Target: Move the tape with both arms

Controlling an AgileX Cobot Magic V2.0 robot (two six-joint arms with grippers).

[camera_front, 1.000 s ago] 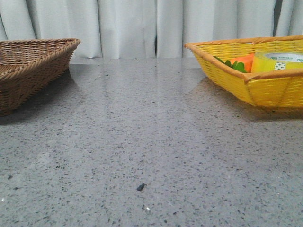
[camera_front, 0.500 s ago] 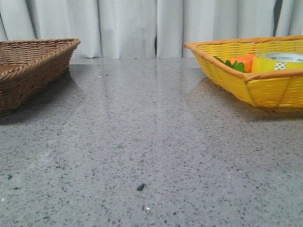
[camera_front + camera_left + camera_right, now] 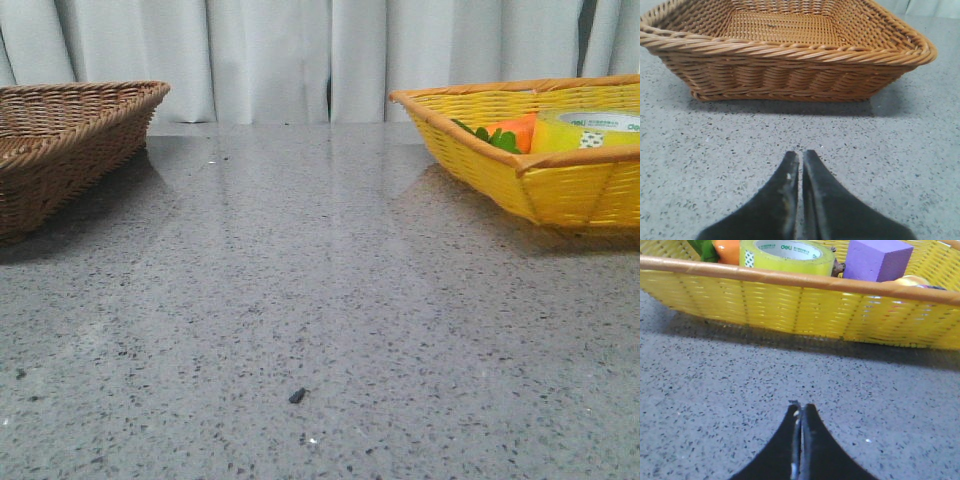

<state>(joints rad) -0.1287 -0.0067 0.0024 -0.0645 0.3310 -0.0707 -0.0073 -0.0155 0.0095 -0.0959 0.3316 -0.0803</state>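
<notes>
Right hand (image 3: 800, 410) pinched closed and empty over the grey table (image 3: 715, 390), yellow tape (image 3: 785, 257) ahead of it inside the yellow basket (image 3: 805, 305), left hand (image 3: 801, 160) likewise closed before the brown basket (image 3: 785, 70)

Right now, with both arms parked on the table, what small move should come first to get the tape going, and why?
Probably open the right gripper and lift it toward the yellow basket. It is shut, low over the table, short of the basket's rim, and the tape lies inside beyond that rim. The left gripper, also shut, faces the brown basket and can wait.
</notes>
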